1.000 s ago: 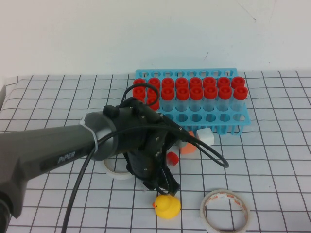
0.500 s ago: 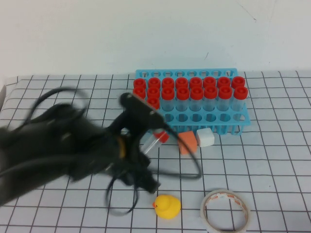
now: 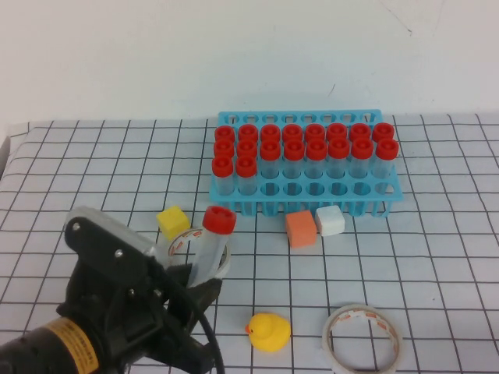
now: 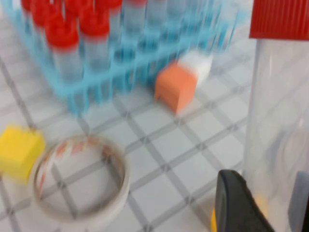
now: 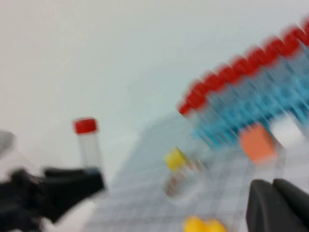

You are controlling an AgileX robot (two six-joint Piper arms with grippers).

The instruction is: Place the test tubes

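My left gripper is at the near left, shut on a clear test tube with a red cap, held nearly upright above the table. In the left wrist view the tube stands between the black fingers. The blue rack at the back holds several red-capped tubes, and its front rows have open holes. My right gripper is shut and empty, low on the right, outside the high view. From there I see the held tube.
A yellow cube and a tape roll lie beside the held tube. An orange cube and a white cube sit before the rack. A yellow duck and a second tape roll lie near the front.
My left arm has drawn back from the middle of the table to the near left, lifting the tube upright. The yellow cube and tape roll have come into sight.
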